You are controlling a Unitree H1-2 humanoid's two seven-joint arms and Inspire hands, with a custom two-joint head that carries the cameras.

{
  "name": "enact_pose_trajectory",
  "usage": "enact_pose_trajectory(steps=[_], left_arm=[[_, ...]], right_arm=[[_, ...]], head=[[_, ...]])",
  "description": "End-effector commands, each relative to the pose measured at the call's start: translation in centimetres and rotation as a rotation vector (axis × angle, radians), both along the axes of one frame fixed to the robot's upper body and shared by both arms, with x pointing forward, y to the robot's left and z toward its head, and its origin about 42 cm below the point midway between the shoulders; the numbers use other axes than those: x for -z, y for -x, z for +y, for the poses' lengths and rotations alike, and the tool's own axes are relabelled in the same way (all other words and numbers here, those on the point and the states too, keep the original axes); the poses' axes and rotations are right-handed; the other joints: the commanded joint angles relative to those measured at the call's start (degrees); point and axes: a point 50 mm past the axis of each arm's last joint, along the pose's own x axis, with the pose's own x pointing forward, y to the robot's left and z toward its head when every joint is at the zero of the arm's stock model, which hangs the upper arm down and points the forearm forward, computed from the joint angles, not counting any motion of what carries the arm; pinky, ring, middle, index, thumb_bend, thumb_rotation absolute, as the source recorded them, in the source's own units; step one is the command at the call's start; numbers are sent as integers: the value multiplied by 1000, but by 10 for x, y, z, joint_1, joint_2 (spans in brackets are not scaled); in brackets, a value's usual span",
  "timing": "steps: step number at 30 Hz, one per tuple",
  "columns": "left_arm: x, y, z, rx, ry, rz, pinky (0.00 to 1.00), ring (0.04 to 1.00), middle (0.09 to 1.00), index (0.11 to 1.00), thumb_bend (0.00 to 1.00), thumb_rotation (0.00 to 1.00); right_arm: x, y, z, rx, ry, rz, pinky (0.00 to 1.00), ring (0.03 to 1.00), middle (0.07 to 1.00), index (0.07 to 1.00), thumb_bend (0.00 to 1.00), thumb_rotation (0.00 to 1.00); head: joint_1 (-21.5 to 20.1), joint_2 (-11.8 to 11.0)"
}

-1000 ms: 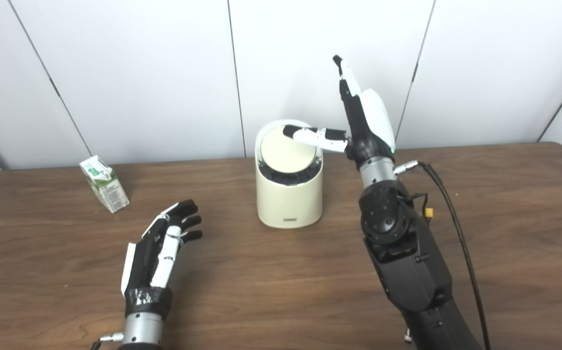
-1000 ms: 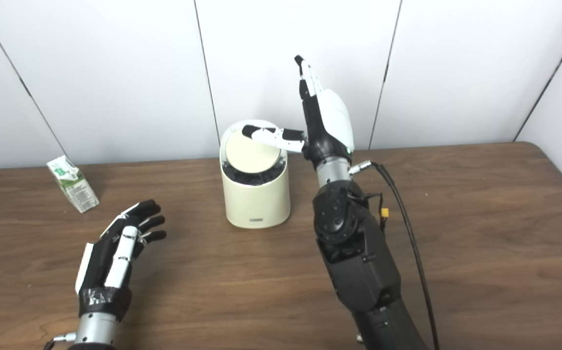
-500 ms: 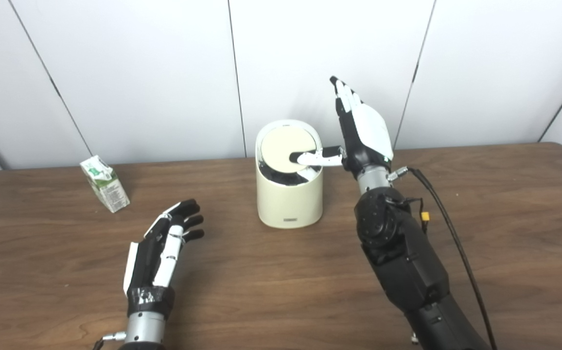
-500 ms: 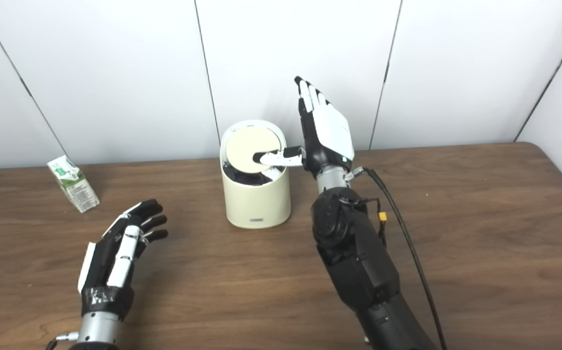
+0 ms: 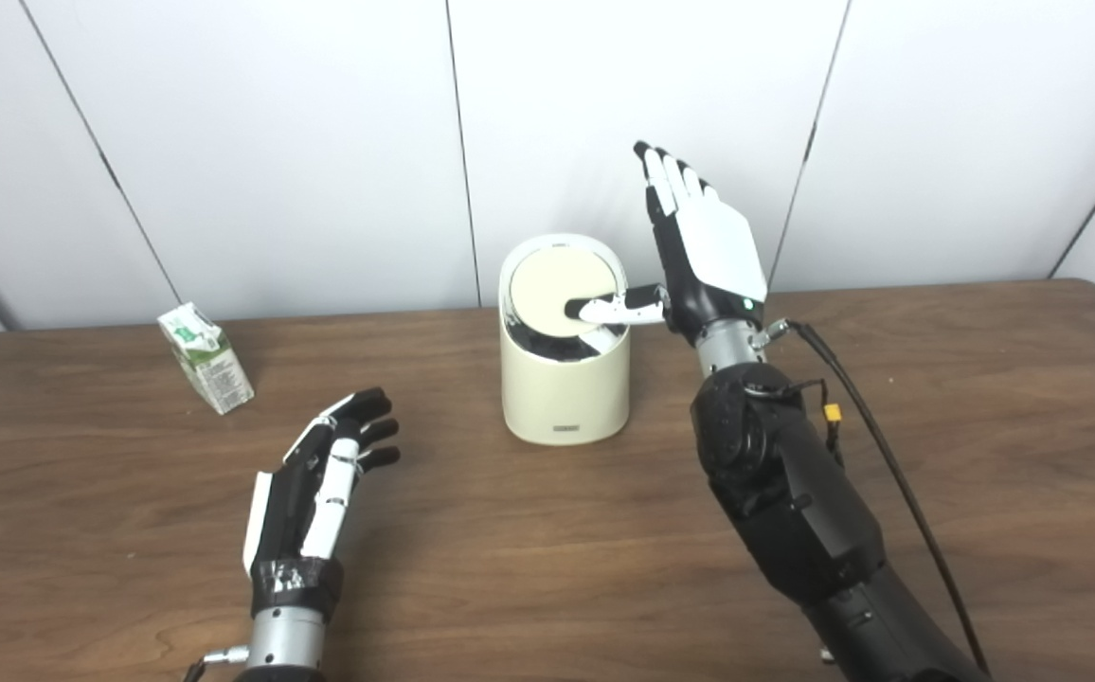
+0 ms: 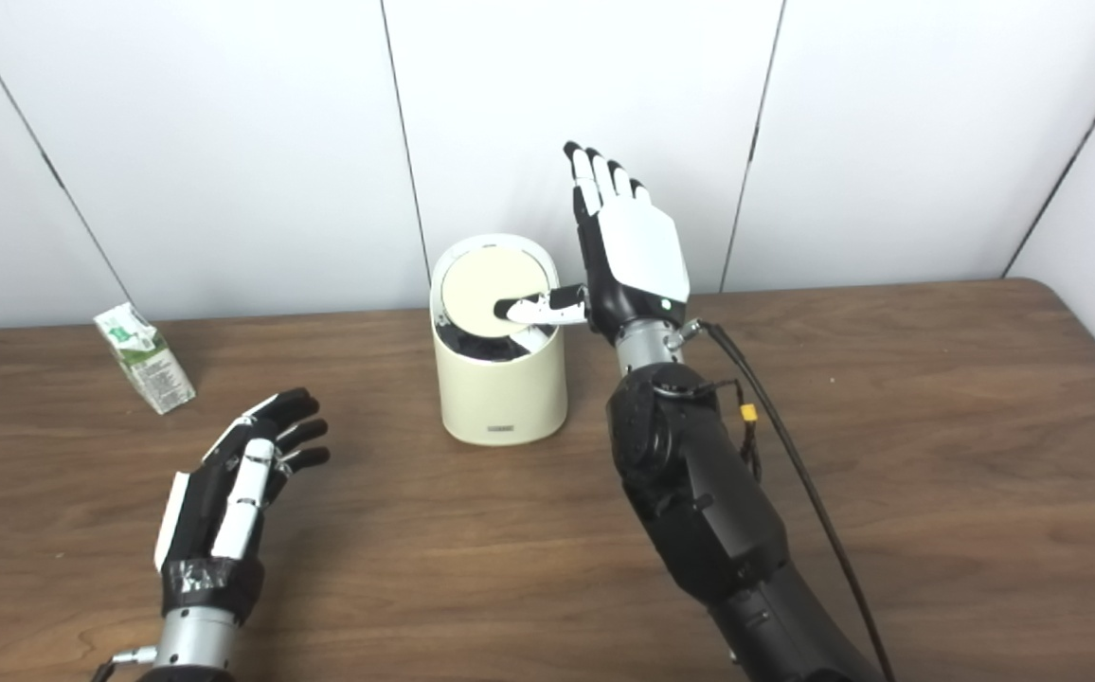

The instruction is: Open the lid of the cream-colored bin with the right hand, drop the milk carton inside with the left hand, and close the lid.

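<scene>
The cream-colored bin (image 5: pixel 564 384) stands upright at the table's back middle. Its round lid (image 5: pixel 557 289) is shut, with a glossy dark band at its front edge. My right hand (image 5: pixel 704 251) is open beside the bin's right side, fingers pointing up. Its thumb lies across the lid's lower right part and touches it. The milk carton (image 5: pixel 205 358), white and green, stands at the back left of the table. My left hand (image 5: pixel 320 483) is open and empty above the table, in front of and to the right of the carton, well apart from it.
The brown wooden table (image 5: pixel 983 426) runs across the view, with white wall panels behind it. A black cable (image 5: pixel 879 445) hangs along my right forearm.
My right hand has come down and turned its back toward me. Its thumb slid from the lid's far rim to its lower right part, and the lid stayed shut. The left hand barely moved.
</scene>
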Motion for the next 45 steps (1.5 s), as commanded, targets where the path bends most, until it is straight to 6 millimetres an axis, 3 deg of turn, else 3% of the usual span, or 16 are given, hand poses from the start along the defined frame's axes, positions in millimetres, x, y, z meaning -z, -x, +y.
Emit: enact_pose_trajectory(steps=[1, 11, 19, 22, 26, 31, 36, 45], left_arm=[[-20, -6, -5, 7, 0, -79, 699, 762, 789, 778, 271, 658], [-19, -7, -2, 7, -10, -86, 703, 760, 790, 781, 262, 664], [-17, -11, -2, 9, -8, -86, 698, 761, 791, 784, 271, 675], [-16, -11, -3, 10, -5, -85, 699, 762, 791, 785, 272, 671], [-15, -11, -3, 10, -9, -86, 696, 759, 787, 780, 273, 666], [-15, -11, -3, 10, -6, -86, 703, 765, 791, 784, 283, 671], [-15, -10, -1, 8, -16, -87, 709, 769, 795, 788, 280, 689], [-14, -11, 0, 10, -15, -87, 708, 763, 793, 784, 282, 679]], right_arm=[[0, -3, -6, 21, 108, -1, 1000, 1000, 1000, 1000, 1000, 258], [14, 3, -6, 9, 175, -31, 1000, 1000, 1000, 1000, 990, 223], [11, 3, -8, 19, 107, -2, 1000, 1000, 1000, 1000, 869, 349], [10, 5, -9, 19, 71, 12, 1000, 1000, 1000, 1000, 808, 508], [9, 8, -12, 9, 8, 22, 1000, 1000, 1000, 1000, 749, 852], [11, 14, -19, -21, -125, 21, 1000, 1000, 1000, 1000, 831, 982], [8, 25, -24, -45, -244, -17, 996, 1000, 1000, 1000, 915, 1000], [13, 53, -35, -77, -375, -90, 943, 1000, 1000, 1000, 922, 1000]], head=[[1, 1], [-4, -2], [-6, -7], [-7, -8], [-6, -10], [-6, -9], [-6, -8], [-5, -10]])
